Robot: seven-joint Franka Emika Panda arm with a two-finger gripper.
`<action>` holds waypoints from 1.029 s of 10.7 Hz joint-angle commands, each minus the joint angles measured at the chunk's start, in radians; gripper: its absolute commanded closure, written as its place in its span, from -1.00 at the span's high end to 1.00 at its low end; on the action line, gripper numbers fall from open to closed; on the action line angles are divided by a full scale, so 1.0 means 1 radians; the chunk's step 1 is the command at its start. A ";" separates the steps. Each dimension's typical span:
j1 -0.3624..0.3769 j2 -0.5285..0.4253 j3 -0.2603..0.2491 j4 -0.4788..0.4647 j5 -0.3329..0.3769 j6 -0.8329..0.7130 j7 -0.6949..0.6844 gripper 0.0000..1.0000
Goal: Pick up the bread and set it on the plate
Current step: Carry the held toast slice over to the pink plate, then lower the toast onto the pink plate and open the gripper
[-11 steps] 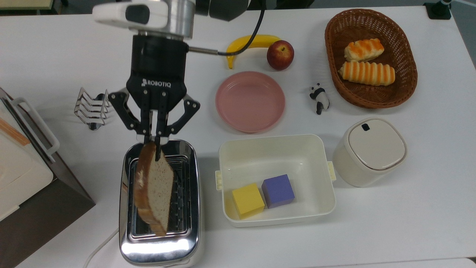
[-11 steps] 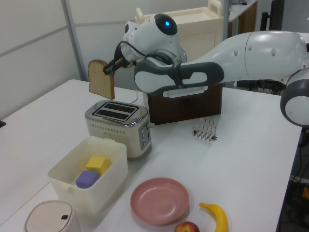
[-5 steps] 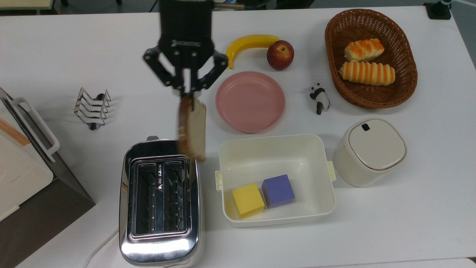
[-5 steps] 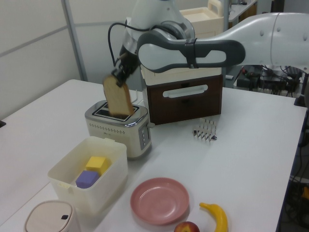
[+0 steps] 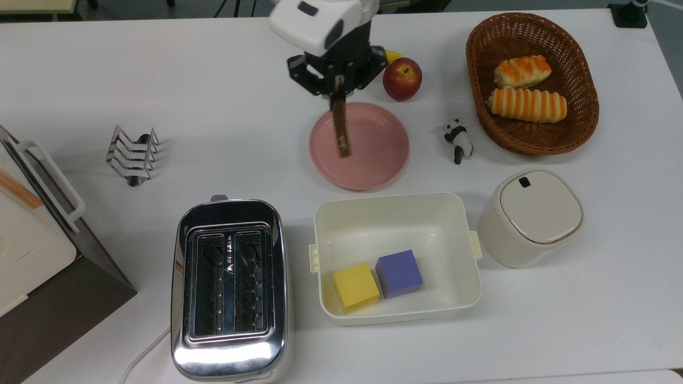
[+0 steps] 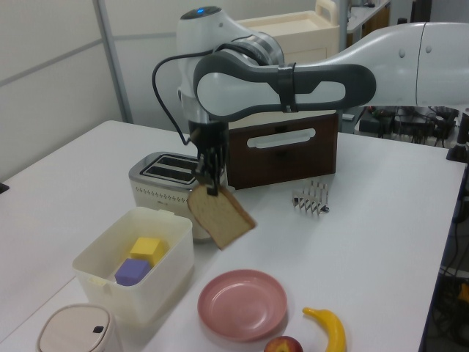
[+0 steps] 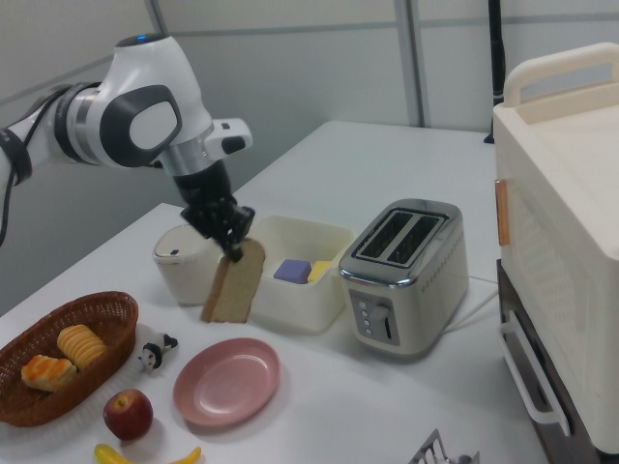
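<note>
Gripper: black two-finger gripper (image 5: 338,88) on white arm, fingers (image 6: 210,180) pinching top edge of flat brown wholemeal bread slice (image 6: 220,217).
Bread: hanging in air, edge-on in top view (image 5: 341,128), tilted in left view, clear of tabletop.
Plate: round shallow pink plate (image 5: 373,160), bare, on white tabletop (image 5: 213,96); slice above it, seemingly over the top view's left half.
Nearby: red apple (image 5: 402,78) just beside plate; cream rectangular tub (image 5: 397,213) holding 2 cubes; chrome toaster (image 5: 230,290) with 2 bare slots.
</note>
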 commanded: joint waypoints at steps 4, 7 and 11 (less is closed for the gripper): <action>0.045 0.035 -0.008 -0.059 0.131 -0.162 -0.154 -0.82; 0.048 0.103 -0.006 -0.059 0.131 -0.185 -0.231 0.19; 0.039 0.170 -0.009 -0.057 0.079 -0.170 -0.235 0.89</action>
